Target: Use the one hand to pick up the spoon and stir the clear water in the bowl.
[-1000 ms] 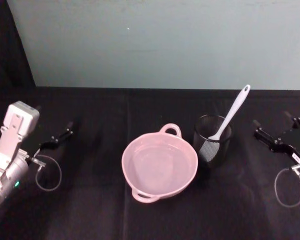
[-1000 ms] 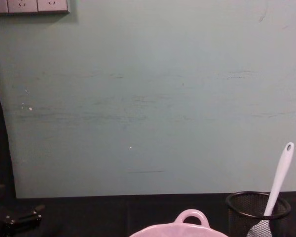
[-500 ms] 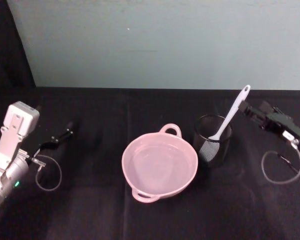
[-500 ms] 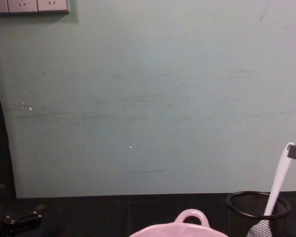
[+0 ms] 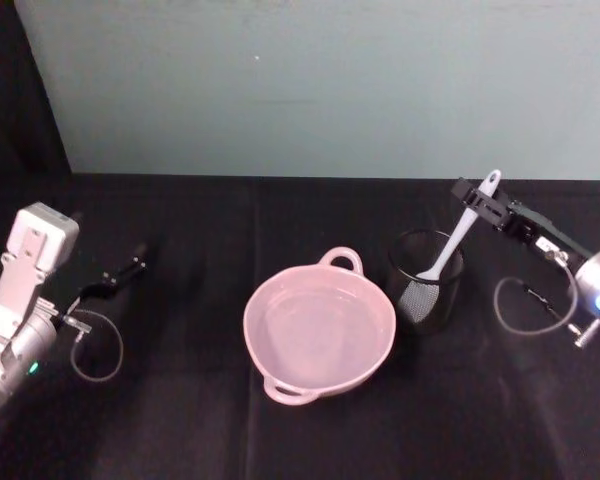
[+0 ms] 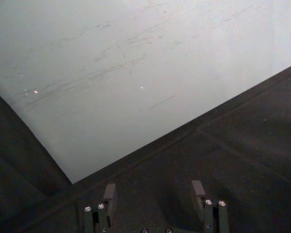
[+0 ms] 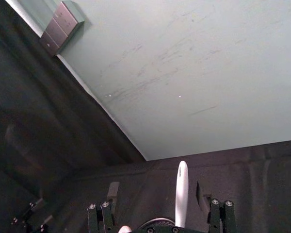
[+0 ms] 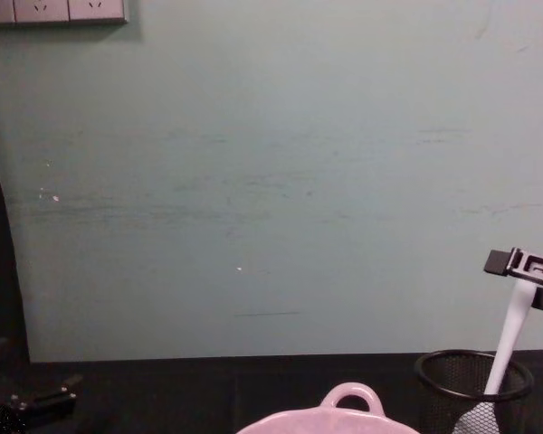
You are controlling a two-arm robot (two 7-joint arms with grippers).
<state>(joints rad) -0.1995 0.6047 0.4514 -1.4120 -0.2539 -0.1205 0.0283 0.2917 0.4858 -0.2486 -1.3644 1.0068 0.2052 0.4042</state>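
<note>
The white spoon (image 5: 460,232) stands tilted in a black mesh cup (image 5: 425,280), paddle head down and handle end up. My right gripper (image 5: 478,203) is at the top of the handle, open. In the right wrist view the spoon handle (image 7: 182,194) rises between the right gripper's (image 7: 157,191) spread fingers, nearer one finger, with a gap on the other side. The chest view shows the right gripper (image 8: 525,271) over the spoon (image 8: 509,330). The pale pink bowl (image 5: 320,328) holds clear water, just left of the cup. My left gripper (image 5: 120,272) rests open at the far left.
The black mesh cup (image 8: 473,384) stands close to the bowl's rim handle (image 8: 351,398). A pale green wall (image 5: 320,80) closes off the back of the black table. A loose cable loop (image 5: 525,305) hangs from the right wrist beside the cup.
The right gripper has risen from the right side of the table and swung left to the top of the spoon handle. The left arm, bowl and spoon have not moved.
</note>
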